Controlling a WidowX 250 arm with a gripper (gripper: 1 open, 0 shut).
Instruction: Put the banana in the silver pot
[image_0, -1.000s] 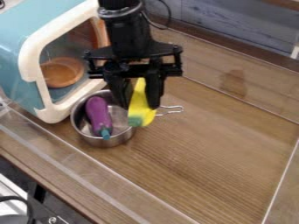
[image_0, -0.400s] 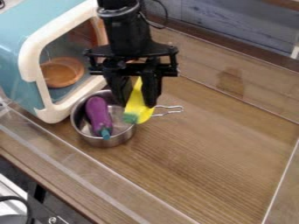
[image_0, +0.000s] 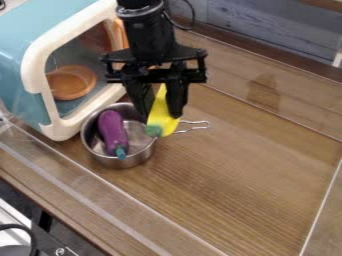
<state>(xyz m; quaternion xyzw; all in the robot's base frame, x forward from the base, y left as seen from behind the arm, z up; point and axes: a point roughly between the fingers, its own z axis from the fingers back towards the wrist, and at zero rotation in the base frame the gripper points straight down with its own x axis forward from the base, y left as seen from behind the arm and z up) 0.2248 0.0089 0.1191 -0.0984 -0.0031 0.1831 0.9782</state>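
Note:
The yellow banana (image_0: 163, 118) hangs nearly upright between the black fingers of my gripper (image_0: 158, 107), which is shut on it and points down. Its lower green tip sits just above the right rim of the silver pot (image_0: 124, 163). The pot stands on the wooden table below and left of the gripper. Its thin wire handle (image_0: 195, 125) sticks out to the right. A purple eggplant (image_0: 111, 130) lies inside the pot.
A teal and cream toy oven (image_0: 34, 55) stands right behind the pot at the left, with an orange pot (image_0: 70, 82) in its opening. A clear low wall (image_0: 54, 190) runs along the table's front edge. Bare wood (image_0: 241, 170) stretches to the right.

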